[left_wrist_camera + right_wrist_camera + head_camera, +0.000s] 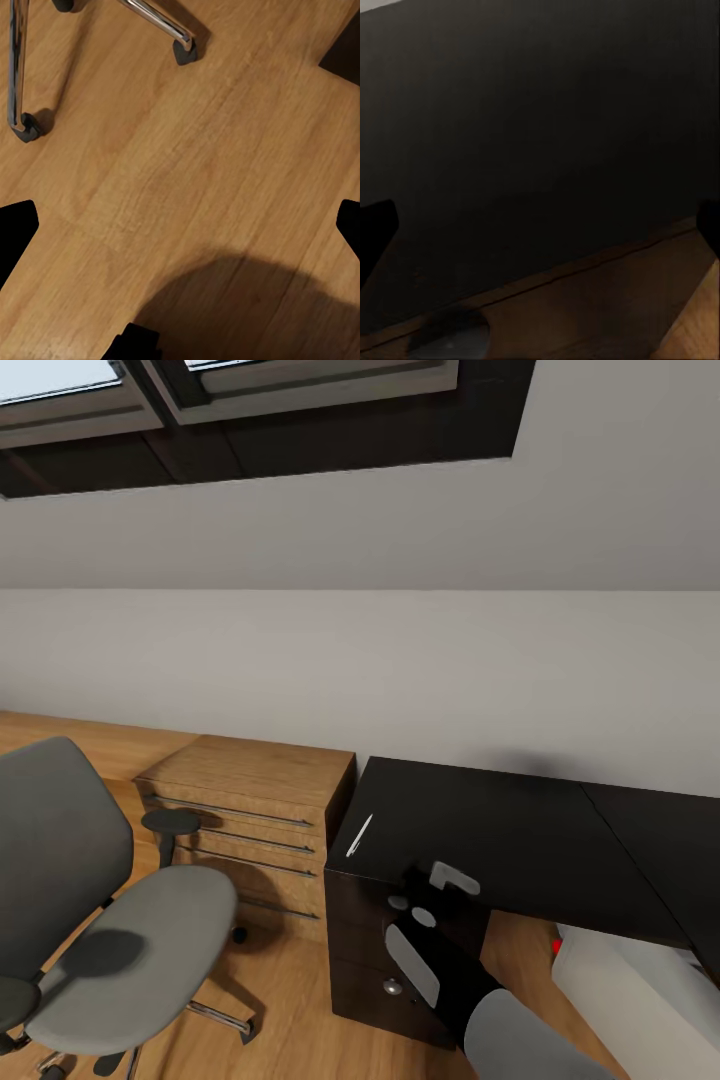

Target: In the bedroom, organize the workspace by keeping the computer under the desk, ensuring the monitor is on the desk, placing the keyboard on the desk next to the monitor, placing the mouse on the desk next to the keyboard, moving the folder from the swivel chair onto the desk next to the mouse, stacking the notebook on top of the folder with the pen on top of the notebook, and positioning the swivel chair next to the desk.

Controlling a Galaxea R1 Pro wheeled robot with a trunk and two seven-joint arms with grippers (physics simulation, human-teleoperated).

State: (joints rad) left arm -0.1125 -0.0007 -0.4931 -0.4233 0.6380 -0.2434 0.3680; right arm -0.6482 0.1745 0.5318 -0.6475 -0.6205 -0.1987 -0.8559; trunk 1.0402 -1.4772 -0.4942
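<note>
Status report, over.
Both grippers open, holding nothing. Pen lies on desk near its left edge. Swivel chair seat bare, left of desk.

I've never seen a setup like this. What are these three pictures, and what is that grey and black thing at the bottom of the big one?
They are simulator renders from one two-armed wheeled robot. The big picture looks down from its head: the grey and black thing is its right arm, reaching over a glossy black desk. A thin white pen lies on the desk's left end. Beside it stand a light wooden drawer cabinet and a grey upholstered swivel chair. The other two pictures come from cameras on the wrists. The left one looks at wooden floor and the chair's chrome legs; the right looks at the black desktop. The dark tips at their edges are fingers, spread apart; neither hand holds anything.
</note>
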